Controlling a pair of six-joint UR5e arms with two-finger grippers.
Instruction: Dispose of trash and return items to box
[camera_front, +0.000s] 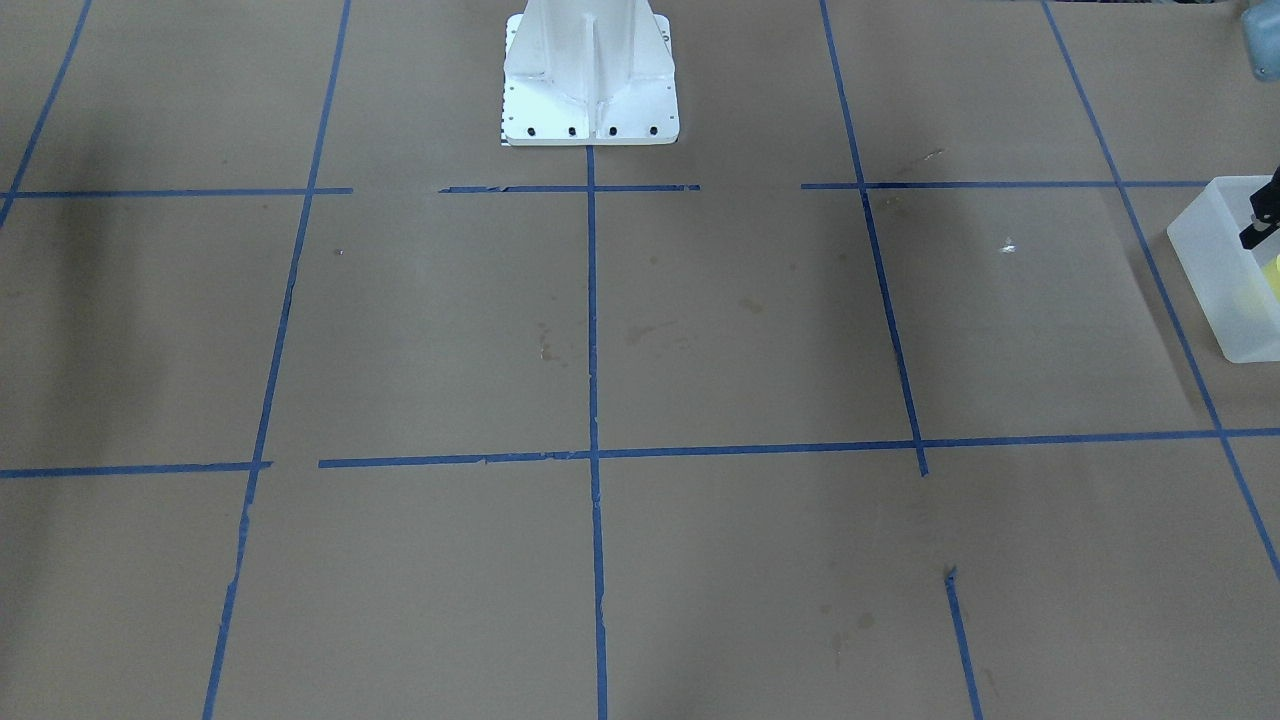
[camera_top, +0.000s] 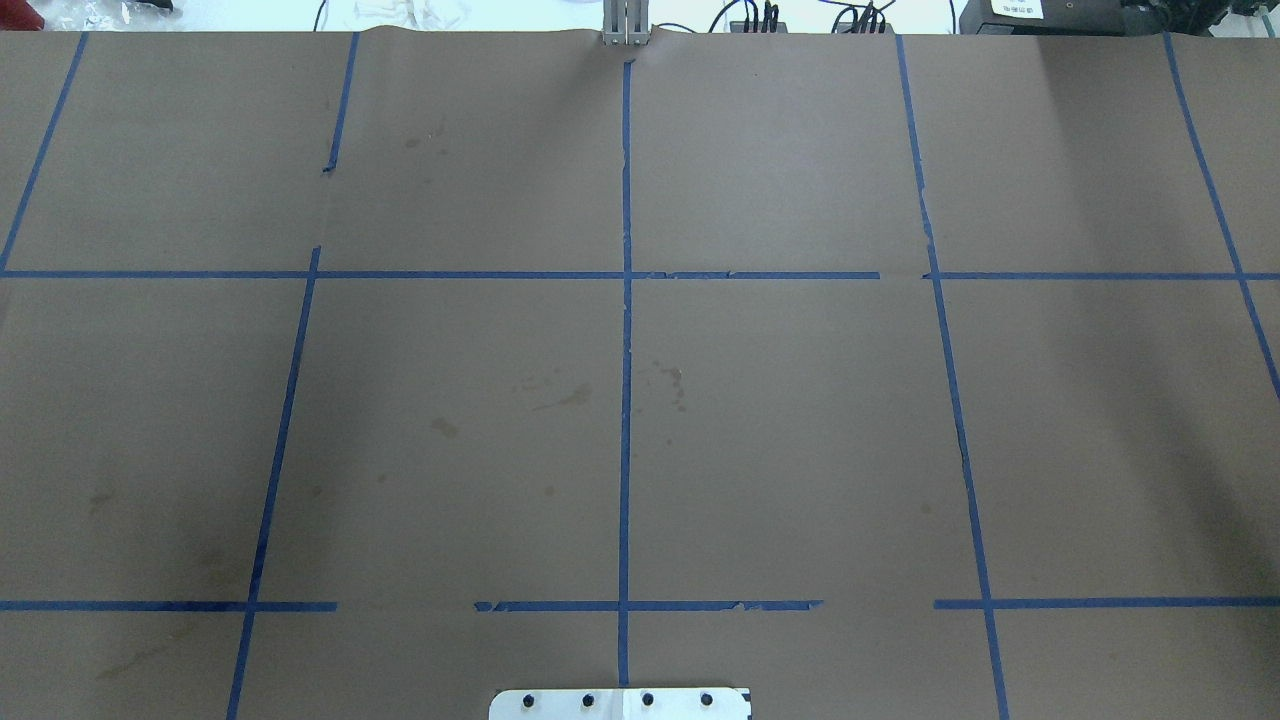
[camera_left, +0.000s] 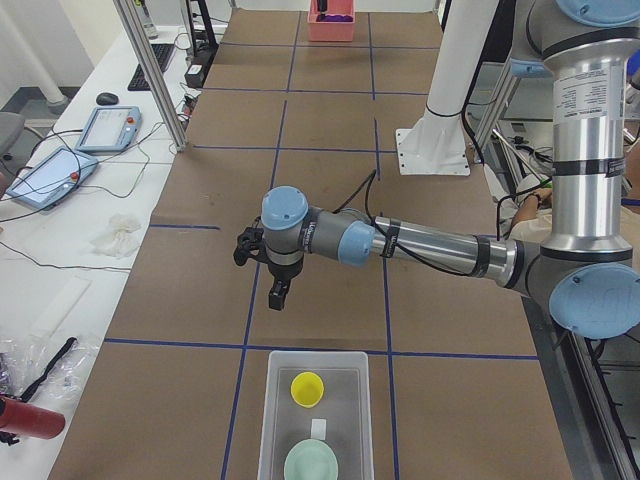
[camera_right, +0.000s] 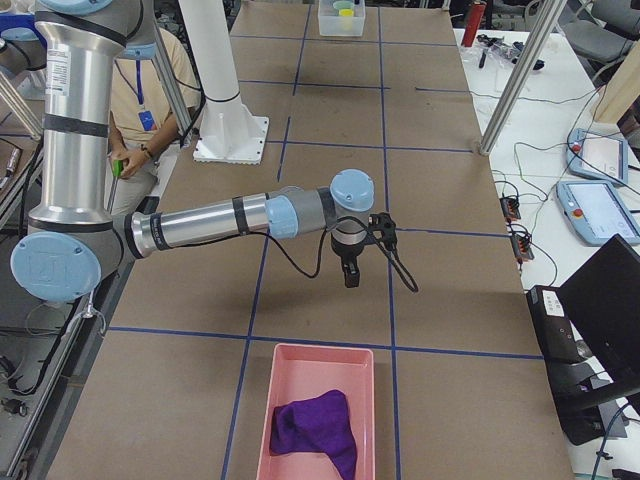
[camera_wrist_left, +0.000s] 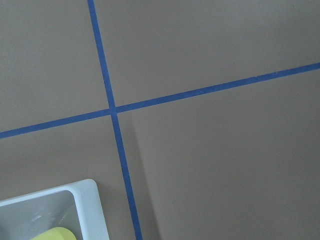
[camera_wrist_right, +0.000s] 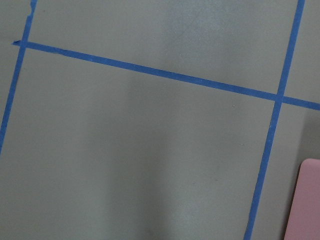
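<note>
The frosted white box (camera_left: 352, 400) stands at the table's left end. In it lie the yellow cup (camera_left: 307, 388) and the mint-green bowl (camera_left: 311, 462). The box (camera_front: 1215, 280) also shows at the front-facing view's right edge, and its corner (camera_wrist_left: 92, 210) with the cup's rim (camera_wrist_left: 55, 234) shows in the left wrist view. My left gripper (camera_left: 279, 296) hangs above the table just beyond the box, empty as far as I can see. My right gripper (camera_right: 350, 277) hangs above the table short of the pink tray. I cannot tell whether either is open or shut.
A pink tray (camera_right: 270, 400) with a purple cloth (camera_right: 315, 425) sits at the table's right end; its corner (camera_wrist_right: 305, 200) shows in the right wrist view. A small white piece (camera_left: 319, 428) lies in the box. The robot's white base (camera_front: 590, 90) stands mid-table. Operators' desks flank the far edge.
</note>
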